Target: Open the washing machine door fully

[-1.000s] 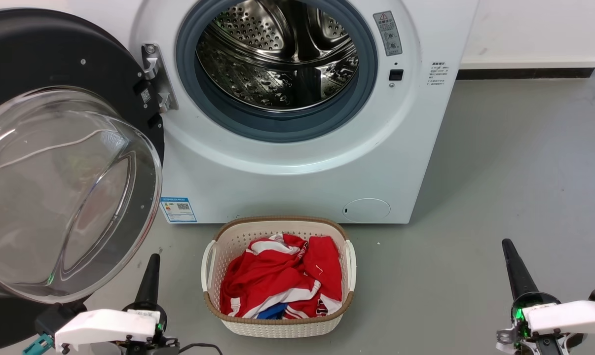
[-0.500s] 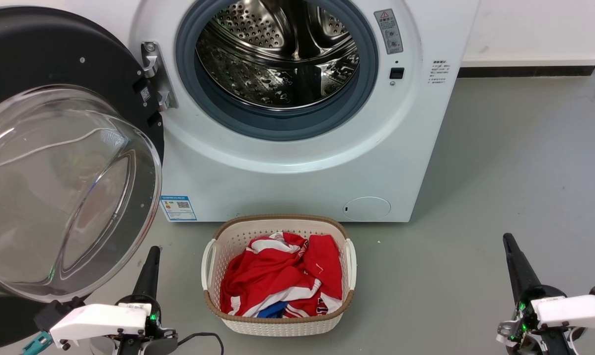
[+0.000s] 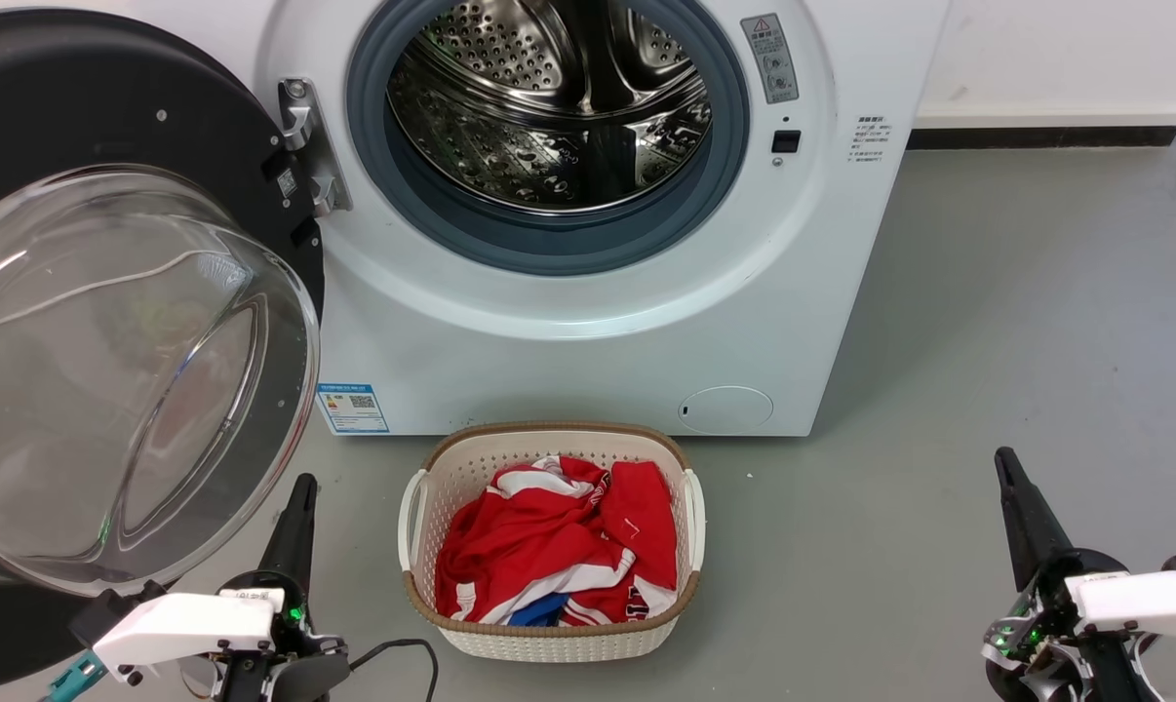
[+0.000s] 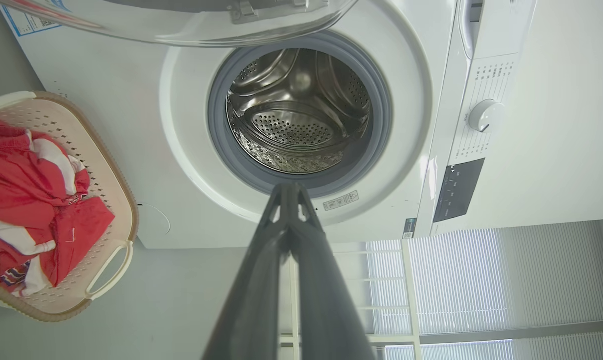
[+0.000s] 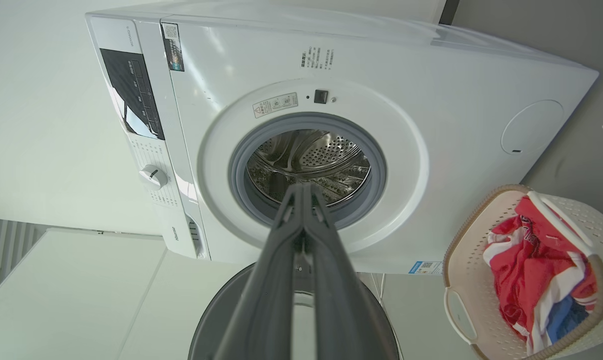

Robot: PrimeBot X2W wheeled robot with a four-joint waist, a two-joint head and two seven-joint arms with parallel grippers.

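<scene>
Glossy black disc, round: washing machine door (image 3: 110, 107), with a clear glass bowl (image 3: 130, 390) bulging from its centre.

Location: hung on the hinge (image 3: 305, 146), ahead of the left gripper (image 3: 304, 483) and mostly to that gripper's left. The bowl's lower rim is just above the fingertips, apart from them.

Progress: swung well clear of the drum (image 3: 549, 107), whose mouth and grey rubber seal (image 3: 549, 249) stand fully exposed. Opening looks done or nearly so. Whether the hinge has travel left cannot be told, so at most a final push outward is left.

Orientation: inner face turned out from the machine toward the robot. Being round, the disc has no long axis; the bowl's axis points toward the robot and somewhat toward the right gripper's side.

Left gripper: fingers pressed together, empty, touching nothing.

Right gripper (image 3: 1003, 456): fingers likewise pressed together, empty, well apart from the door, tips aimed at the drum.

Between the grippers: laundry basket (image 3: 549, 639), nearer the left one, holding red and white clothing (image 3: 549, 546), on the grey floor (image 3: 988, 322).
</scene>
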